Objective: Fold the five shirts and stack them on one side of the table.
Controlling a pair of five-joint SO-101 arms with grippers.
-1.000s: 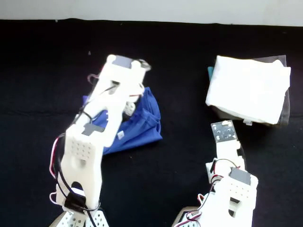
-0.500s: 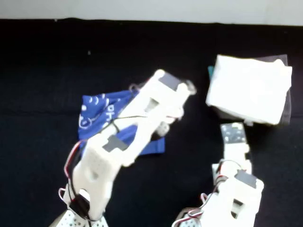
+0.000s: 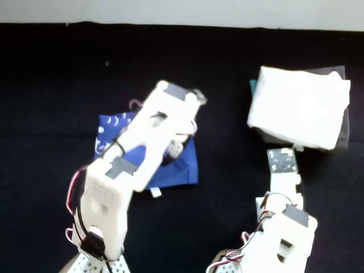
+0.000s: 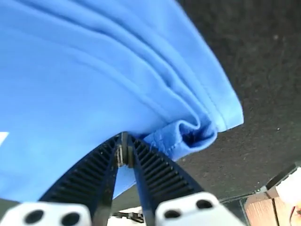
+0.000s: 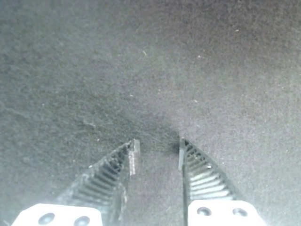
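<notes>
A blue shirt (image 3: 181, 169) with white print at its left end lies folded left of the table's centre. My left arm (image 3: 142, 142) stretches over it. In the left wrist view my left gripper (image 4: 124, 151) is shut on a fold of the blue shirt (image 4: 84, 84), close to a bunched corner. A stack of folded shirts (image 3: 298, 105), white on top and dark beneath, sits at the right. My right gripper (image 5: 157, 153) is open just above the bare black cloth, and it shows in the high view as the right gripper (image 3: 282, 161) below the stack.
The black tablecloth (image 3: 227, 62) covers most of the table. A small white tag (image 3: 154, 192) pokes out at the blue shirt's near edge. A wooden edge (image 4: 277, 202) shows past the cloth in the left wrist view.
My left arm swung right over the blue shirt, then came partly back left. The shirt went from a bunched heap to a flatter fold. The right arm hardly moved.
</notes>
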